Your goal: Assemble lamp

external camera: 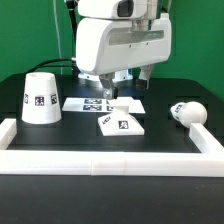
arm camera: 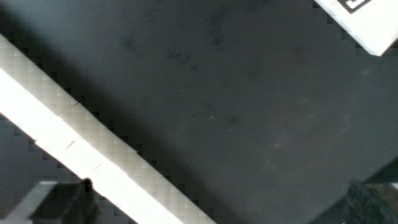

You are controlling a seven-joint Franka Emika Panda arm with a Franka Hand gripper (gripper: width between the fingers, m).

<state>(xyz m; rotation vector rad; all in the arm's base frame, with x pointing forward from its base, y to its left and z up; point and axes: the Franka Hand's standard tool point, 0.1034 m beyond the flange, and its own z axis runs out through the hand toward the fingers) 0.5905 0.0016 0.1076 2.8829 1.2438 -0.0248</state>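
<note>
Exterior view gives us the shade (external camera: 40, 97) on its left, the bulb (external camera: 187, 112) on its right and the base (external camera: 122, 123) between them, just in front of the marker board (external camera: 95, 103). Our gripper (external camera: 112, 90) hangs above the base, gripping none of the three parts (it is most of the way open). An off-centre descent could shove the base askew or clip the marker board.

Three lamp parts lie on the one counter (external camera: 60, 130): one shade (external camera: 40, 97), one base (external camera: 122, 122), one bulb (external camera: 187, 112). There is also one marker board (external camera: 88, 103), one border wall (external camera: 100, 160), and one arm (external camera: 115, 40) with one claw (external camera: 112, 88).
</note>
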